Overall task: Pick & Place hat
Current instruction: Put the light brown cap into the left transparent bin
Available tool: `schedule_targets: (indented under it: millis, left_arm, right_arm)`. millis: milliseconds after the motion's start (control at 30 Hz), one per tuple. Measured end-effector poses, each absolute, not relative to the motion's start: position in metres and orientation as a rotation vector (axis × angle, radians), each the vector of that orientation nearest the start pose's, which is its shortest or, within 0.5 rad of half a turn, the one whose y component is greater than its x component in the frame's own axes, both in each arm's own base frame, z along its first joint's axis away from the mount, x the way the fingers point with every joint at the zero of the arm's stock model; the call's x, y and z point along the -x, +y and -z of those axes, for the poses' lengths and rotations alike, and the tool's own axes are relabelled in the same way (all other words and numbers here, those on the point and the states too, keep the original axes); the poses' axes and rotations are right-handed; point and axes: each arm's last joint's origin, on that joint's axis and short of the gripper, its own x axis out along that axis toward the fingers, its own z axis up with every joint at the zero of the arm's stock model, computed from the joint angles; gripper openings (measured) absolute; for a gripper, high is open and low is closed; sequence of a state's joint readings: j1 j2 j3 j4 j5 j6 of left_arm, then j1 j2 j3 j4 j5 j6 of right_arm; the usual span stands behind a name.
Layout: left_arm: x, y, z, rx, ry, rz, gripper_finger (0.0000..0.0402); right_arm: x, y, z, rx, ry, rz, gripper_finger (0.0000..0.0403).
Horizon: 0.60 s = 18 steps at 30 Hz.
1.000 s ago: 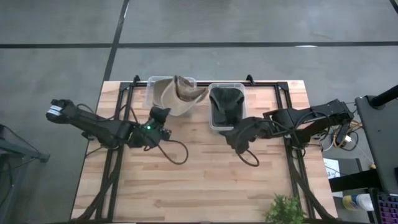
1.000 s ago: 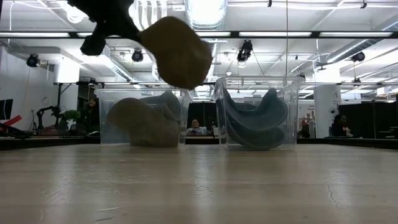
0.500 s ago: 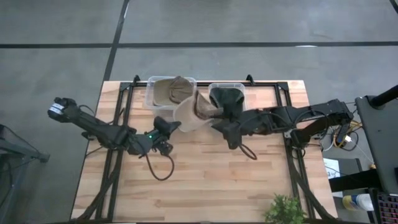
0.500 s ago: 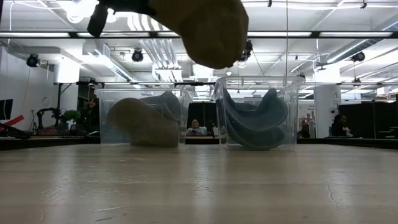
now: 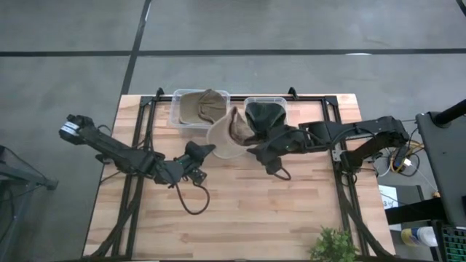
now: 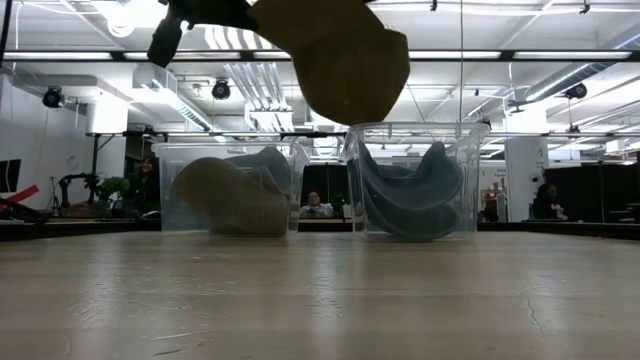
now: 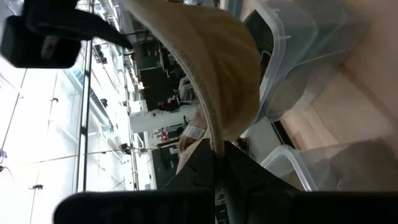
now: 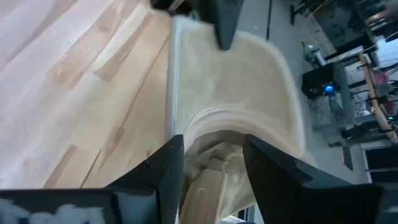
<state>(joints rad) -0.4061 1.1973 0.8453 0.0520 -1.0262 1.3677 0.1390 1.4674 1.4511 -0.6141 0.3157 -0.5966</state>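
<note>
A tan brimmed hat [image 5: 226, 135] hangs in the air near the gap between the two clear bins, high in the low view [image 6: 340, 55]. My left gripper [image 5: 201, 150] is shut on its brim from the left. My right gripper [image 5: 254, 148] is open at the hat's right side, and its fingers [image 8: 166, 167] straddle the hat's rim [image 8: 214, 124]. The left bin [image 5: 180, 109] holds another tan hat. The right bin [image 5: 252, 142] holds dark hats. My left gripper pinches the brim's corded edge [image 7: 211, 127] between its two fingers, coming level from the table's left. The hat is lifted clear of table and bins and stands out beyond the fingers [image 7: 239, 171], its crown toward the right arm. My right gripper has a finger on each side of the rim; whether they touch it, I cannot tell.
The two bins [image 6: 228, 190] [image 6: 410, 180] stand side by side at the far edge. Black cables loop on the wood under both arms [image 5: 191, 200]. A potted plant [image 5: 333, 246] sits at the near right corner. Bare wood fills the near half of the table.
My left gripper has carried the hat from above the left bin toward the right and the near edge, and the hat has turned about as it went. My right gripper has barely moved; the hat has come up to it.
</note>
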Motion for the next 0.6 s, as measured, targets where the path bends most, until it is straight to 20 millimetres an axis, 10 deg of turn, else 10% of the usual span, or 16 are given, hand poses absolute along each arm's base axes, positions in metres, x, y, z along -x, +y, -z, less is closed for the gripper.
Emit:
schedule_targets:
  millis: [600]
  left_arm:
    - [-0.242,-0.072,-0.293,-1.494,0.671,-0.388,0.0006]
  right_arm:
    - [-0.299,0.034,-0.385,0.615,0.699,-0.063,0.0168]
